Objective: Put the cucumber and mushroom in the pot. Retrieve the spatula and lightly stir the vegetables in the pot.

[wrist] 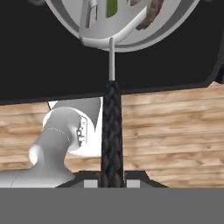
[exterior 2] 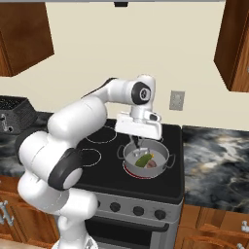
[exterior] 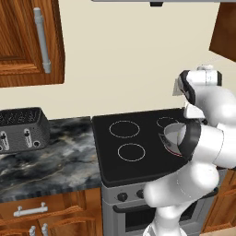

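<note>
While the black stove [exterior 2: 97, 175] carries the pot [exterior 2: 146, 156] on its front right burner, the gripper [wrist: 112, 183] hangs above it, clamped on the spatula's [wrist: 112, 131] black handle. Its slotted silver head reaches down inside the pot. Beside that head lies the green cucumber [exterior 2: 143, 160], with the small brown mushroom [exterior 2: 152, 164] just next to it.

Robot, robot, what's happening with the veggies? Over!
Gripper shut on spatula, head down in pot. Cucumber and mushroom inside. Nothing in the way.
</note>
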